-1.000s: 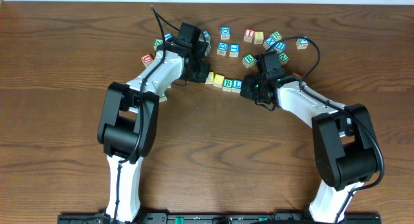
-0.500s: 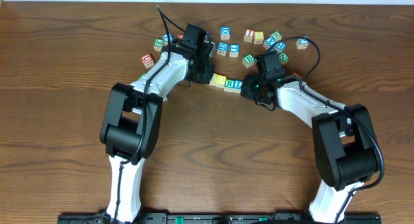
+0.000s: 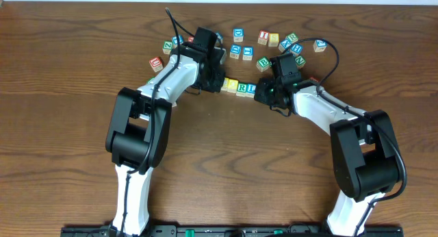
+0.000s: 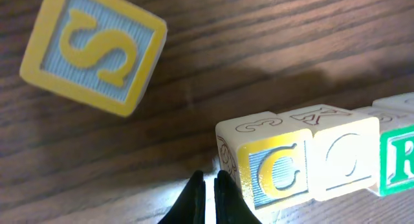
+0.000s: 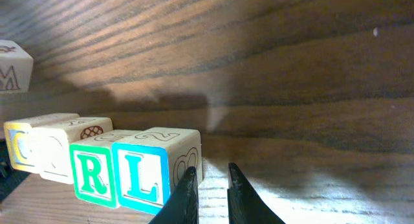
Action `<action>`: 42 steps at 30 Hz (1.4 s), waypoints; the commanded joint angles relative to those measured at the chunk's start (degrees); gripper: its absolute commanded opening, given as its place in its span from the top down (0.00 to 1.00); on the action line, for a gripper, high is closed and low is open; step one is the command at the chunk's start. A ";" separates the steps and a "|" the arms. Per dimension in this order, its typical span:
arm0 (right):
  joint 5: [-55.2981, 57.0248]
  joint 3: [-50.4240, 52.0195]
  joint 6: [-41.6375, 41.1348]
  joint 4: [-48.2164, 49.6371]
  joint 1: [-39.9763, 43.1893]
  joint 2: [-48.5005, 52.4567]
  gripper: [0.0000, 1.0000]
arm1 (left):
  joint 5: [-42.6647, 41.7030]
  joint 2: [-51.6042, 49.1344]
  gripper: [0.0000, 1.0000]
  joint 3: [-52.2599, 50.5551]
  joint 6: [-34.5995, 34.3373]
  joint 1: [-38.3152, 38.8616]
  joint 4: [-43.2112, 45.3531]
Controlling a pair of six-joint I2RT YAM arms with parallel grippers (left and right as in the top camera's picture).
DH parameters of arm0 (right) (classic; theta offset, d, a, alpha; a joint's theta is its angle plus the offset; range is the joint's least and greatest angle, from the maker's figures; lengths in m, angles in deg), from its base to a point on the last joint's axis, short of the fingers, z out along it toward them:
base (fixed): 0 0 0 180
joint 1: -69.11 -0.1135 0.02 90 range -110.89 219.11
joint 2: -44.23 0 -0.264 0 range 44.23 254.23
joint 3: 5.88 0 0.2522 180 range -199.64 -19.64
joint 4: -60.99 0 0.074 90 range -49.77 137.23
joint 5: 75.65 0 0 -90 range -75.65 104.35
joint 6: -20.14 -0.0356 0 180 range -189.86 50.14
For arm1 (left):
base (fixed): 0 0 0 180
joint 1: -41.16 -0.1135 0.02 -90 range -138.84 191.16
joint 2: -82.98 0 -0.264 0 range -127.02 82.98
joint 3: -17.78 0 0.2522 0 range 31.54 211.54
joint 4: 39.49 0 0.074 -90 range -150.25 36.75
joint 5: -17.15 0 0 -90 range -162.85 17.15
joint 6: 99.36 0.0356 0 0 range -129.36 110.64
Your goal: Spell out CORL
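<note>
Left jaws together, right jaws nearly so, both empty; I'd pinch these light, stiff cubes (image 3: 239, 88) across flat sides.

1. The counter (image 3: 61, 127) is dark wood with a streaked grain and a soft sheen.
2. The CORL cubes (image 5: 97, 172) are pale, smooth wood with glossy painted letters.
3. The left claw (image 4: 208, 180) and right claw (image 5: 211, 171) look like matt black plastic.
</note>
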State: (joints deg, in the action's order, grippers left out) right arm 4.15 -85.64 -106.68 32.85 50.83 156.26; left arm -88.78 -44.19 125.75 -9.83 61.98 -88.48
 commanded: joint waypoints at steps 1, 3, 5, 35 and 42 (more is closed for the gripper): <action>0.22 -0.70 0.68 0.50 -0.42 0.59 0.88 | 0.13 0.83 0.92 0.92 -0.70 0.11 -0.72; 0.22 -0.70 0.68 0.50 -0.42 0.59 0.88 | 0.11 0.83 0.92 0.92 -0.70 0.13 -0.98; 0.50 -0.70 0.98 0.74 -0.42 0.59 0.88 | 0.11 0.83 0.92 0.92 -0.70 0.13 -1.22; 0.83 -0.74 5.75 -0.94 1.07 -0.07 0.85 | 0.11 0.94 0.92 3.04 0.02 -2.14 -8.52; -0.98 -0.83 7.63 -2.23 1.42 -0.83 0.85 | 0.11 2.60 0.92 3.32 0.87 -3.13 -10.03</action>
State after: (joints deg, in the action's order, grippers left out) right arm 4.74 -85.64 -101.68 31.17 52.12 156.26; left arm -88.80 -44.13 127.54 -9.53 59.22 -97.57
